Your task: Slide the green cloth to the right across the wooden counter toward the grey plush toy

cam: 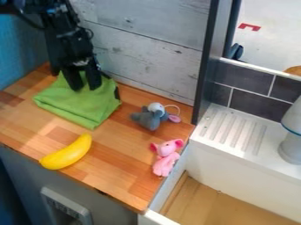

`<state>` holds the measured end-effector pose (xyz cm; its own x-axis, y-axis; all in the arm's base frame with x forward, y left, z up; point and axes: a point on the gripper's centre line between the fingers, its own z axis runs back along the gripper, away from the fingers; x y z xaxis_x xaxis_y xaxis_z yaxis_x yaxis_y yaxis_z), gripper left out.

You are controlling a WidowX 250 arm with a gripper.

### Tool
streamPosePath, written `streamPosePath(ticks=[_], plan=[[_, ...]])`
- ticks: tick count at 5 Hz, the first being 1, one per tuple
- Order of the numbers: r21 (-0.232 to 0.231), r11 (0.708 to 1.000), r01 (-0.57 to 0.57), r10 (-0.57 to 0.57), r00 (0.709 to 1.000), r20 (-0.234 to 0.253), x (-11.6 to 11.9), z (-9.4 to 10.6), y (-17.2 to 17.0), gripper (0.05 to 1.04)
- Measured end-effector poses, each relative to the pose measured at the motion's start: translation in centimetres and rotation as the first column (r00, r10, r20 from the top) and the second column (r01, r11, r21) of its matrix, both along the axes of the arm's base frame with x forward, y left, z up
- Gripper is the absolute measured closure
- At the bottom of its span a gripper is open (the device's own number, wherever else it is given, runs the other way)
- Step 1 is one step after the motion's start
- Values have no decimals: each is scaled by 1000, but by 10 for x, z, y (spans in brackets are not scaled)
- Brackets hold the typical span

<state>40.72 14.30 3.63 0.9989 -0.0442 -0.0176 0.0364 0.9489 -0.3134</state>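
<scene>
Pincer point(83, 84) moderately open, I hang at the green cloth point(78, 105) — nothing visibly gripped, contact uncertain. The cloth lies bunched on the wooden counter point(120, 151), unlifted — with a yellow banana point(67, 153), grey toy point(150, 118) and pink toy point(166, 160) apart from it.

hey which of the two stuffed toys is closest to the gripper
The gray toy, the one nearer the pale wall; the pink toy lies farther from the gripper, by the counter's edge.
</scene>
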Motion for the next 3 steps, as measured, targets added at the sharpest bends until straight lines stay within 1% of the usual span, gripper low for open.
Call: streamPosePath(ticks=[1,2,3], plan=[[165,986,-38,25,996,84,-8,39,21,83],[287,956,-58,29,994,107,-27,66,28,83],[323,946,-19,8,999,34,-48,77,17,83]])
